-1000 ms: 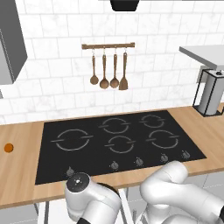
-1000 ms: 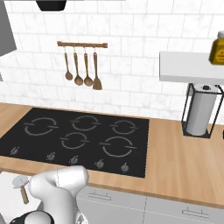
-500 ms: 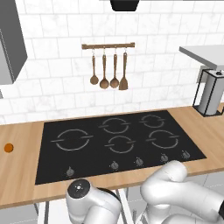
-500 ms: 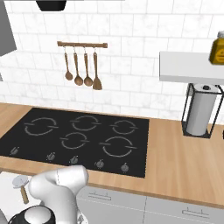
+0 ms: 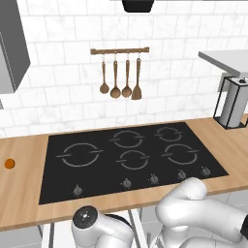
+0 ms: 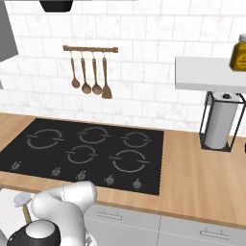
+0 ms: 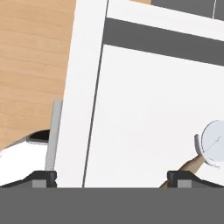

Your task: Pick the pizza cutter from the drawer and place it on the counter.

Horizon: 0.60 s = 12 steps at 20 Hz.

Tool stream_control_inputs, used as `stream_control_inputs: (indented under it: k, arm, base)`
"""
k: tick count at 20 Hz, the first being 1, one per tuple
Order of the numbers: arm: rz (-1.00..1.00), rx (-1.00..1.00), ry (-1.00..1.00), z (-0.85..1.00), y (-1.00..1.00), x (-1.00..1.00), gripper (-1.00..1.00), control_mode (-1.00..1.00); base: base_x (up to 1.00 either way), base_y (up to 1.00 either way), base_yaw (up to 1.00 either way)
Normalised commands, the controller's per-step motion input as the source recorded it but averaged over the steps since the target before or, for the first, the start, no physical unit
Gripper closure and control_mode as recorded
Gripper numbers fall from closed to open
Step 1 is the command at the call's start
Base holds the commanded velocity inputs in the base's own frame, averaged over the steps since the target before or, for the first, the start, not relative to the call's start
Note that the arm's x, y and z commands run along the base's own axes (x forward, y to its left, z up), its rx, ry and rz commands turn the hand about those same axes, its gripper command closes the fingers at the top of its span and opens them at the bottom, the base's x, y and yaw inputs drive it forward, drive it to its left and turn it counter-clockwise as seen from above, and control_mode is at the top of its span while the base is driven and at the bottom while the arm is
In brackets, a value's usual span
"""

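Compared with a second ago, the white arm has shifted a little at the bottom of both base views; cooktop, wall and everything on the table sit exactly where they were, so the base isn't driving.

In the hand view, the hand (image 7: pixel 111 178) is released, fingers spread as wide as they go, nothing between them. It looks down into the open drawer (image 7: pixel 144 109), probably to line up over the tool. The pizza cutter (image 7: pixel 211 148) lies flat on the drawer floor at about 3 o'clock of that view, just beside the finger tip on that side, so the hand isn't centred on it yet. You can also catch the wheel in the right base view at around 8 o'clock, peeking out by the arm.

My guess is it's still in the approach step, and the hand needs to shift toward the handle before closing.

Materials: the cutter has a flat, round silvery-white wheel and a short brown wooden handle running off toward the bottom edge. The drawer is a smooth white box with a dark grey band along its side. The table (image 5: pixel 22 155) is light-brown wood with visible grain, wrapped around a glossy black cooktop (image 5: pixel 127 156). On the tiled wall above, a rail of wooden spoons (image 5: pixel 120 72).
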Motion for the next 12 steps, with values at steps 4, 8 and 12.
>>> stream_control_inputs:
  k: [4,8,12]
  arm:
    - [-0.09,-0.03,0.00,-0.37,0.00,-0.10,-1.00,-1.00]
    - [0.00,-0.03,0.00,-0.47,0.00,0.00,-1.00,-1.00]
    - [0.00,-0.02,0.07,-0.41,0.00,0.00,-1.00,-1.00]
  base:
    - [0.00,0.00,0.00]
    - [0.00,0.00,0.00]
    - [0.00,0.00,0.00]
